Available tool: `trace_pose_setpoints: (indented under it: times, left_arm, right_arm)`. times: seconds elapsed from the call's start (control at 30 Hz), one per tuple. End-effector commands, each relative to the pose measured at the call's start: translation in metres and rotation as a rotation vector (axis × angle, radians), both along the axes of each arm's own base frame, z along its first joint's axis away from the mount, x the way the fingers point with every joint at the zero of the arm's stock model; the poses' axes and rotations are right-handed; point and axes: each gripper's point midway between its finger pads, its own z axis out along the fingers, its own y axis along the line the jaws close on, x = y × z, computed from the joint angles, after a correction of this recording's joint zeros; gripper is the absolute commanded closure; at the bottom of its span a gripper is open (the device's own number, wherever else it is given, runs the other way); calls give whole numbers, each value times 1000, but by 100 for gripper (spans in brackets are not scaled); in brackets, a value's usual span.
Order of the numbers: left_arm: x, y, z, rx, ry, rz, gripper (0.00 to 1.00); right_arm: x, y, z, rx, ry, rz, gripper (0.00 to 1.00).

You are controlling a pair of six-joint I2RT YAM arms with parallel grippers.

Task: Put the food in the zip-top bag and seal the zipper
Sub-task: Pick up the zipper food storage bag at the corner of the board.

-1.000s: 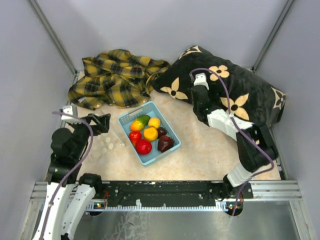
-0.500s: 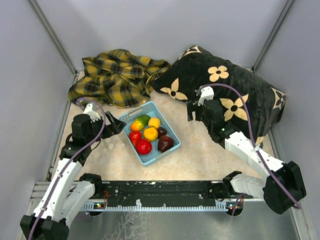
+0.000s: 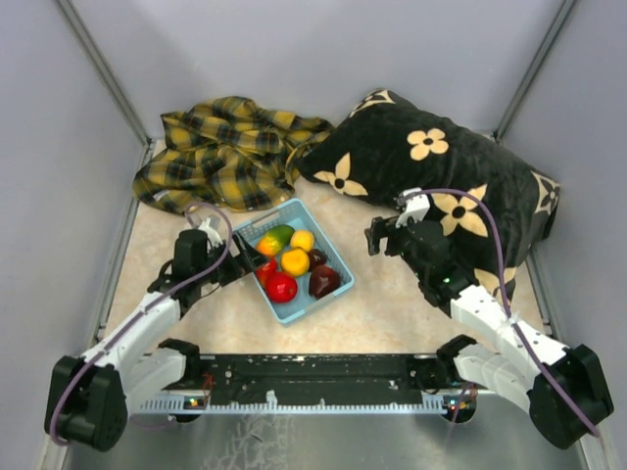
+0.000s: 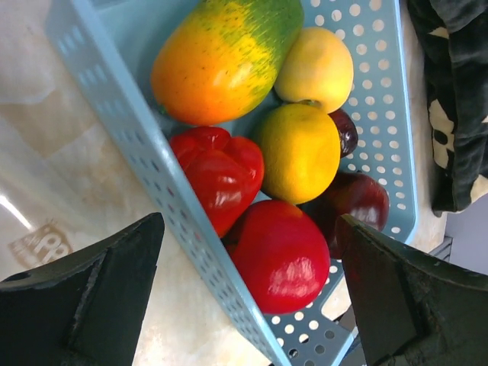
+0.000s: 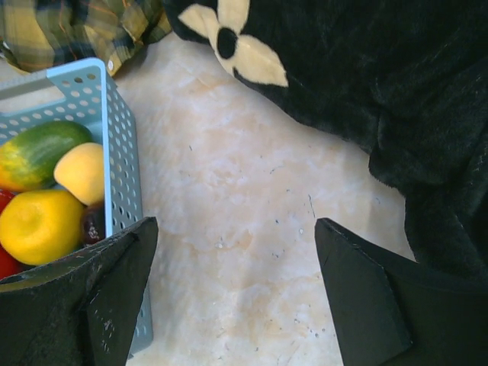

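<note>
Left gripper (image 3: 238,266) and right gripper (image 3: 377,238) open by a basket (image 3: 338,286) of fruit (image 3: 282,287).
The left could pinch the basket wall, seemingly between its fingers (image 4: 76,305).

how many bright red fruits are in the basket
2. A lobed red pepper lies against the perforated wall of the blue basket; a round red fruit touches it, beside the maroon one. More could be hidden underneath.

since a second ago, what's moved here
Left end effector came down to the left rim of the basket. Right end effector swung from over the pillow to over the table beside the basket. Both open, holding nothing. Basket, fruit, shirt, pillow unmoved.
</note>
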Motion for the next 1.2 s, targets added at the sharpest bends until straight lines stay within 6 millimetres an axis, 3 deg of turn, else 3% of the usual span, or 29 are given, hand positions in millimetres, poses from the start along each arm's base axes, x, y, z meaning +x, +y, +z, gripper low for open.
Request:
trace_pose_setpoints:
  times: [0.0,0.5,0.97,1.07,1.17]
  left_arm:
    - [28,-13,19,-27,-100,9,1]
    - [53,-90,30,-60,-141,-130,1]
    - [64,-180,35,-160,-147,-261,1]
    - [66,-187,33,-154,-145,-281,1]
    - [66,-179,31,-104,-144,-267,1]
  right_arm:
    - [5,7,29,84,-94,1,15]
    - [3,3,29,97,-99,-13,15]
    - [2,-1,30,102,-109,-34,15]
    - [2,-2,30,103,-109,-37,15]
    - [2,-1,29,104,-108,-34,15]
